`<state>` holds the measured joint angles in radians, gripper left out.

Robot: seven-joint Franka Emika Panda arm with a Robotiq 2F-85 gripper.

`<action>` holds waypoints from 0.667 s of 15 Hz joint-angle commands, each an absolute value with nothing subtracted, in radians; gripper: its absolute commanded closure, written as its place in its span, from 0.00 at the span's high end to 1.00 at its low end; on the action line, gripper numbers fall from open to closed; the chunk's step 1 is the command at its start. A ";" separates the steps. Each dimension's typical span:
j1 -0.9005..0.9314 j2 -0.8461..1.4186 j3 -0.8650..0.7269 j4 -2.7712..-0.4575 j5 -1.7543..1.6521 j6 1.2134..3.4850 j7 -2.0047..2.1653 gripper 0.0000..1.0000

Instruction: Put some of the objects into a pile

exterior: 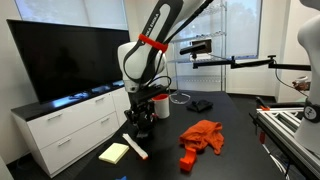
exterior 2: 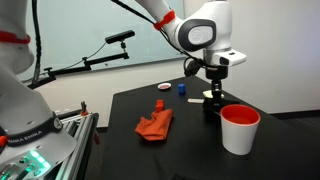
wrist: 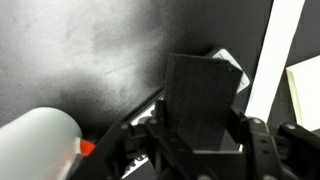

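— Several bits lie scattered on the black table [exterior: 240,125], and nothing is heaped yet. Where's the arm?

— Down low, towards the left side. The gripper [wrist: 205,128] is over a dark block [wrist: 205,95]. In the wrist view the block fills the gap, with one finger close in on each side. Whether they're actually pinching it, I can't tell from here.

— And where would a pile go?

— My guess is the orange cloth [exterior: 203,135] off to the right, which has a small red block [exterior: 186,160] just on its near side. The yellow pad [exterior: 115,152] and the white stick [exterior: 135,147] sit beside each other, near-left of the gripper.

— What worries you?

— That white cup [exterior 2: 240,130] with the red inside, standing close to the gripper. If the arm swings sideways before it lifts, the wrist or the block could tip the cup over. The block's faces also look flat and smooth, so with a light hold it might slip out and land short of the cloth. And the stick is just beside the block, so dragging the block instead of raising it would likely sweep the stick along, maybe off the near edge
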<state>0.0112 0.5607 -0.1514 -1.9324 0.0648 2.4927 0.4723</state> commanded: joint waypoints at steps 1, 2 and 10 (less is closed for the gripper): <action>0.019 0.542 -0.159 -1.927 0.060 2.478 0.466 0.94; 0.019 0.540 -0.158 -1.928 0.060 2.478 0.465 0.99; 0.011 0.475 -0.153 -1.989 0.065 2.496 0.441 1.00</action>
<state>0.0129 0.5470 -0.1524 -1.9360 0.0646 2.4934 0.4708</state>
